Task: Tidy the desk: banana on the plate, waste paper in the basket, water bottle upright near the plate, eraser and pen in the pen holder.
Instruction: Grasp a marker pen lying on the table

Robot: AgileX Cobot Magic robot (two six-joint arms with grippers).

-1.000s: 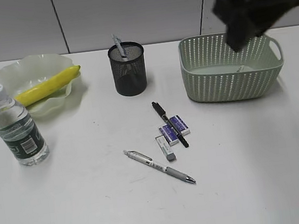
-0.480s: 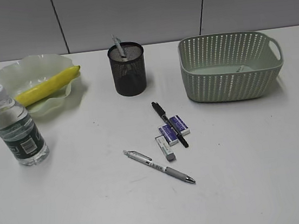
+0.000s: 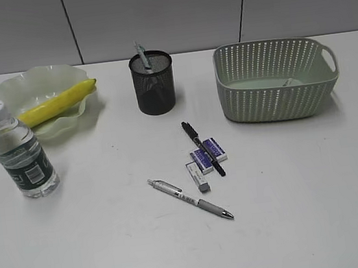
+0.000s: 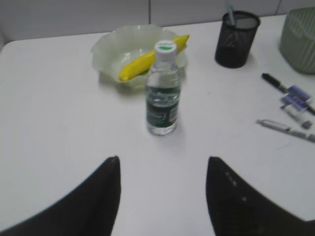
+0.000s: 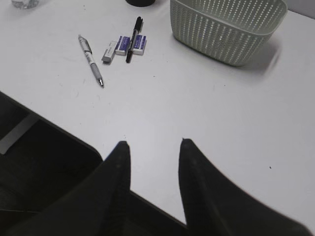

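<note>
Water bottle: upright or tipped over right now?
Upright. The water bottle stands on its base on the desk, white cap on top, beside the plate.

This looks like a robot test bench in a lab or office room: a plain white desk (image 3: 319,208) set against a grey panelled wall (image 3: 151,16), with stationery laid out on it, namely a black mesh pen holder (image 3: 153,83), a silver mechanical pen (image 3: 190,199), a black marker (image 3: 203,148) and erasers (image 3: 208,155)
</note>
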